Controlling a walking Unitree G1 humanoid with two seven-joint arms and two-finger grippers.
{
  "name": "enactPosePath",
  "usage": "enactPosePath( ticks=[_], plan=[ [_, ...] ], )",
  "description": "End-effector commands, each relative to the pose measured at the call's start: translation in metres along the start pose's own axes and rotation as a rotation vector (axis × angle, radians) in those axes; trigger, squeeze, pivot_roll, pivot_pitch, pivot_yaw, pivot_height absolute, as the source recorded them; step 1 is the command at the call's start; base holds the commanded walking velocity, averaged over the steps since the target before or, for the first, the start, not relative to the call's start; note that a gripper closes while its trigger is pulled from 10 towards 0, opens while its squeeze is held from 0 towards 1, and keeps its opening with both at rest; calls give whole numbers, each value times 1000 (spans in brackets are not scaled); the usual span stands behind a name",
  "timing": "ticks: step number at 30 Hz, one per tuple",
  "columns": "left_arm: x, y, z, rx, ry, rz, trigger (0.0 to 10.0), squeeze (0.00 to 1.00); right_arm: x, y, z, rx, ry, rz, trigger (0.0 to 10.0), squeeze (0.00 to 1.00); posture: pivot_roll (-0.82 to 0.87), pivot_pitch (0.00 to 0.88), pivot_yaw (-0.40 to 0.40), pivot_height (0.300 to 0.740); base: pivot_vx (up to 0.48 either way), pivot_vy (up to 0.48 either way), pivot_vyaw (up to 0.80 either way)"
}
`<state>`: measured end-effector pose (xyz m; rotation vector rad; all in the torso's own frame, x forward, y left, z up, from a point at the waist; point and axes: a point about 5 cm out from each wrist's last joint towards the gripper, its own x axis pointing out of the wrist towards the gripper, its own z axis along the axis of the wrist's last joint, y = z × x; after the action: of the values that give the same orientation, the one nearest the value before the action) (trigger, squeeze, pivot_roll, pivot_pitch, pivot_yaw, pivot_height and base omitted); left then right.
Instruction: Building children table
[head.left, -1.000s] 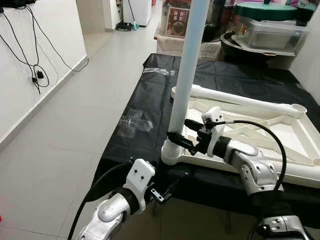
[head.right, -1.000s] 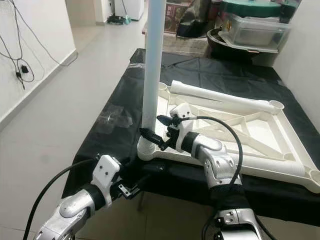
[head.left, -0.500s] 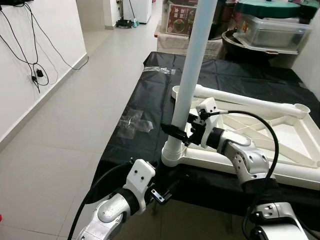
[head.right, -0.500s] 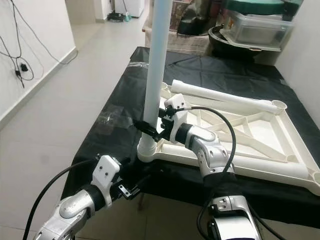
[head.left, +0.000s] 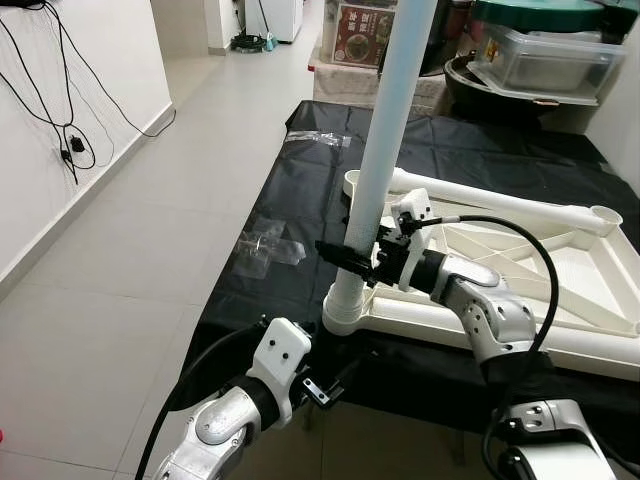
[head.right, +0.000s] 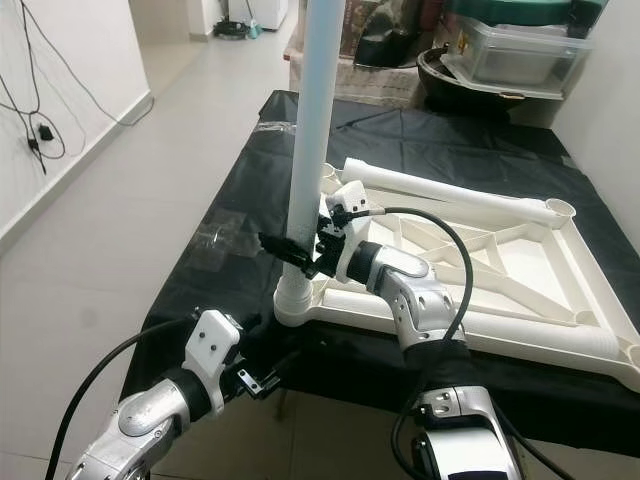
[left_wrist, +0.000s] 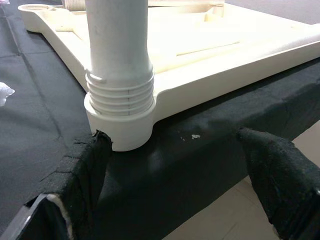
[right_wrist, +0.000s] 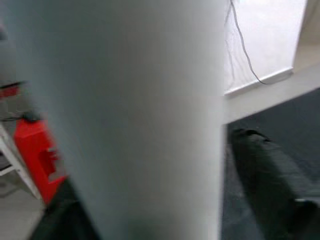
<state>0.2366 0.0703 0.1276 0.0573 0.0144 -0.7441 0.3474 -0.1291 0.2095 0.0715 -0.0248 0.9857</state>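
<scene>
Leg (head.left: 385, 150): stood upright in the near corner socket (left_wrist: 120, 127) of the upturned tabletop (head.right: 500, 260) on the desk (head.left: 290, 200).
Right end effector (head.left: 352, 262): closed around the leg, low down.
Left end effector (left_wrist: 175, 165): wide open, at the desk edge.
Risk: leg probably tilts if threads sit crooked.
Count: one standing leg, two lying legs (head.left: 490, 198).

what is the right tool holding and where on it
The right tool grips the upright white table leg low on its shaft, just above the corner socket.
</scene>
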Motion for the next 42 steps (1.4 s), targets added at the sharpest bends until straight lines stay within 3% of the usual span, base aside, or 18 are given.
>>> enactPosePath(
  ticks=[1, 8, 14, 15, 16, 18, 19, 24, 26, 27, 30, 32, 34, 36, 40, 41, 42],
  plan=[
    [-1, -3, -3, 0, 19, -12, 10000, 0, 1, 5, -1, -10, -12, 28, 0, 0, 118, 89, -97, 740, 0, 0, 0],
    [-2, -3, -5, 1, 24, -17, 10000, 0, 0, 7, -9, -13, 2, 26, 0, 0, 117, 77, -93, 740, 0, 0, 0],
    [-2, -2, -6, -2, 29, -16, 10000, 0, -7, 3, -29, -42, 51, -121, 0, 0, 110, 59, -90, 740, 0, 0, 0],
    [-2, -2, -7, -4, 31, -15, 10000, 0, -13, -4, -30, -38, 33, -243, 0, 0, 109, 47, -84, 740, 0, 0, 0],
    [-2, -2, -7, -4, 31, -15, 10000, 0, -13, -4, -30, -38, 33, -243, 0, 0, 109, 47, -84, 740, 0, 0, 0],
    [-2, 0, -8, -5, 32, -15, 10000, 0, -20, -11, -30, -34, 11, -373, 0, 0, 106, 45, -82, 740, 0, 0, 0],
    [-2, 0, -9, -7, 34, -16, 10000, 0, -27, -16, -29, -27, -18, -524, 0, 0, 99, 38, -76, 740, 0, 0, 0],
    [-1, 1, -11, -6, 36, -19, 10000, 0, -38, -19, -32, -35, -31, -806, 0, 0, 93, 27, -68, 740, 0, 0, 0],
    [0, 2, -11, -4, 37, -21, 10000, 0, -49, -23, -35, -28, -34, -1068, 0, 0, 88, 19, -65, 740, 0, 0, 0],
    [0, 2, -11, -4, 37, -21, 10000, 0, -49, -23, -35, -28, -34, -1068, 0, 0, 88, 19, -65, 740, 0, 0, 0],
    [1, 2, -13, -2, 40, -23, 10000, 0, -64, -19, -36, -16, -62, -1389, 0, 0, 95, 8, -65, 740, 0, 0, 0],
    [1, 2, -13, -2, 40, -23, 10000, 0, -64, -19, -36, -16, -62, -1389, 0, 0, 95, 8, -65, 740, 0, 0, 0],
    [2, 3, -13, -1, 42, -23, 10000, 0, -66, -14, -39, 43, -85, -1548, 0, 0, 93, 13, -61, 740, 0, 0, 0],
    [3, 3, -13, -1, 43, -25, 10000, 0, -61, -9, -41, 100, -98, -1627, 0, 0, 98, 20, -60, 740, 0, 0, 0],
    [4, 3, -13, 1, 40, -25, 10000, 0, -44, -3, -41, 166, -109, -1641, 0, 0, 103, 24, -67, 740, 0, 0, 0],
    [4, 4, -13, 2, 39, -23, 10000, 0, -37, -1, -40, 160, -104, -1626, 941, 0, 105, 29, -72, 740, 0, 0, 0],
    [4, 4, -12, 2, 38, -22, 10000, 0, -33, 0, -39, 153, -101, -1616, 941, 0, 105, 29, -72, 740, 0, 0, 0]
  ],
)
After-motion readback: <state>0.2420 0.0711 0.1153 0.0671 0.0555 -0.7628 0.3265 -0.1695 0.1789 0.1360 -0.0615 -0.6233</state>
